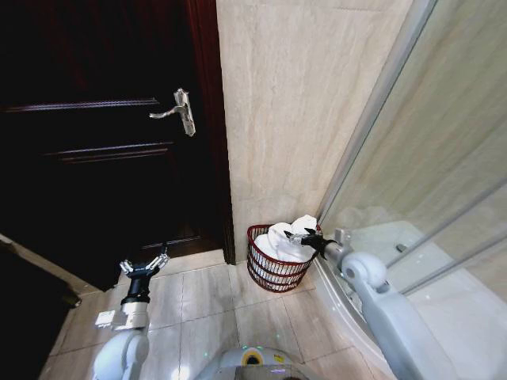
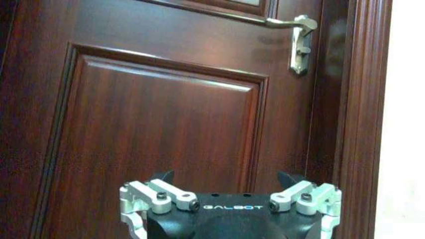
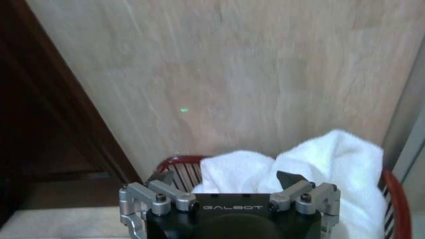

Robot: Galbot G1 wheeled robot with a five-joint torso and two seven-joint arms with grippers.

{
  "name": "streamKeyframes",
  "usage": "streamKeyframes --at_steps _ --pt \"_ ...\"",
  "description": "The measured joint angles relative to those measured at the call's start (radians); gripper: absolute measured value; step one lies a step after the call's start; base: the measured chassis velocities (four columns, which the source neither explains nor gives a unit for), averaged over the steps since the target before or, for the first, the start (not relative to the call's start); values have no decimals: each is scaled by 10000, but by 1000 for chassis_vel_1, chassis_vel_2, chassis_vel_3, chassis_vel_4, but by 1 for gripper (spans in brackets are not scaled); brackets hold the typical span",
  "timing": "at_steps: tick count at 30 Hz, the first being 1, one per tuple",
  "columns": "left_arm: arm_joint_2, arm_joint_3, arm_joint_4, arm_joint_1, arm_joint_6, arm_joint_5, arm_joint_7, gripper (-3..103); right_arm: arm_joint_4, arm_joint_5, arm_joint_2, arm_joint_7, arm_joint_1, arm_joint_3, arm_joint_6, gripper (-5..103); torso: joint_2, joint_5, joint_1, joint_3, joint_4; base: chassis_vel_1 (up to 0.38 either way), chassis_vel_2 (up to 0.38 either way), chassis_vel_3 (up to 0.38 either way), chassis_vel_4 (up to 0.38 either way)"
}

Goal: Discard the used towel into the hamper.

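right end effector (image 1: 304, 235) spread open just above white towel (image 1: 287, 239) heaped in hamper (image 1: 269, 273), tiled wall behind, glass shower screen (image 1: 428, 166) alongside, left end effector (image 1: 144, 264) open, idle facing dark door (image 1: 95, 142)

The head view looks steeply down at the floor, door (image 1: 95, 142) at 11 o'clock, hamper (image 1: 273, 269) near 5 o'clock. The left wrist view faces that door closely; the right wrist view sits just above the hamper, facing the wall.

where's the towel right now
In the head view, the white towel sits piled in the hamper at the wall's foot, between door and shower glass, beside the right end effector.
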Motion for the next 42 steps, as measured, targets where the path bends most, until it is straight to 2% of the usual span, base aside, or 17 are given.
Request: streamKeyframes --at_steps 9,18,25,35,42 --pt "60 -124 -378 116 351 106 -72 100 -1846 -334 346 106 793 -1220 63 100 0 3 0 0 -1 0 0 0 0" --pt "-34 -108 -481 199 394 272 -146 100 -4195 -775 985 -231 1775 -1638 108 100 0 1 0 -1 -1 0 0 0 0" --pt "-80 -174 -482 258 364 267 -185 100 -5320 -933 1362 -327 2319 -1745 123 100 1 -1 -1 -1 -2 0 0 0 0" --pt "-96 -179 -441 150 331 232 -190 100 -5914 -1205 1630 -309 2404 -1670 287 100 1 0 -1 -1 -1 0 0 0 0" --pt "-98 -170 -523 4 331 143 -286 100 -4396 -1219 1177 -267 2004 -1507 433 100 0 3 0 0 0 0 0 0 0"
